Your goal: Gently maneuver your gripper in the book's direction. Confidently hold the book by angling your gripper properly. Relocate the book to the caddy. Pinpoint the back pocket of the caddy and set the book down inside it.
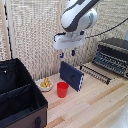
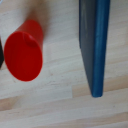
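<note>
The dark navy book [image 1: 71, 75] stands tilted on its edge on the wooden table, in the middle of the exterior view. In the wrist view the book [image 2: 94, 45] shows edge-on, with its blue spine beside the red cup [image 2: 22, 50]. My gripper [image 1: 67, 52] hangs above the book's top edge, apart from it, open and with nothing between its fingers. The black caddy [image 1: 22, 100] sits at the exterior view's left, cut off by the frame. A partition wall divides it, and the back pocket [image 1: 10, 76] is the far section.
A red cup [image 1: 62, 89] stands just in front of the book. A small bowl [image 1: 46, 84] with something yellow in it sits between the book and the caddy. A dark toaster oven [image 1: 113, 54] and a wire rack [image 1: 95, 73] are at the exterior view's right. A woven screen is behind.
</note>
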Robot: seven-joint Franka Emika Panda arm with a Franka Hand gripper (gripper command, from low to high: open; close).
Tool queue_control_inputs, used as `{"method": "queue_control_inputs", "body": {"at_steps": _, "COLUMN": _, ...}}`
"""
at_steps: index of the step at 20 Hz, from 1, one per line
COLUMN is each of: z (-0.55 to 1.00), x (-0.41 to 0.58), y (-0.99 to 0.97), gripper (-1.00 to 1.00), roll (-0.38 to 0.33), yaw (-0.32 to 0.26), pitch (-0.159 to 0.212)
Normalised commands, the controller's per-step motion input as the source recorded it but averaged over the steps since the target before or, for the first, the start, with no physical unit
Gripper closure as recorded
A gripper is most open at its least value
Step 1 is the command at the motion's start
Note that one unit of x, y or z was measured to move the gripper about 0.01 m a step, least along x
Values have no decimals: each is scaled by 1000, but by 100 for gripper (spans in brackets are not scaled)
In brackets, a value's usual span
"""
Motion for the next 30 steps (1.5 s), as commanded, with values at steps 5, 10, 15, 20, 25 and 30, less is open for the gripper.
{"method": "queue_control_inputs", "body": {"at_steps": 5, "z": -158, "x": 321, "y": -363, "gripper": -100, "roll": 38, "yaw": 63, "pitch": 3}}
{"method": "queue_control_inputs", "body": {"at_steps": 10, "z": -171, "x": 371, "y": -253, "gripper": -100, "roll": 7, "yaw": 59, "pitch": 3}}
{"method": "queue_control_inputs", "body": {"at_steps": 15, "z": -212, "x": 359, "y": -231, "gripper": -100, "roll": 3, "yaw": 10, "pitch": 16}}
{"method": "queue_control_inputs", "body": {"at_steps": 20, "z": -227, "x": 350, "y": -281, "gripper": -100, "roll": 3, "yaw": 30, "pitch": 44}}
{"method": "queue_control_inputs", "body": {"at_steps": 25, "z": -191, "x": 199, "y": -118, "gripper": -100, "roll": 0, "yaw": 69, "pitch": 170}}
{"method": "queue_control_inputs", "body": {"at_steps": 30, "z": -154, "x": 190, "y": -53, "gripper": 100, "roll": -8, "yaw": 65, "pitch": 160}}
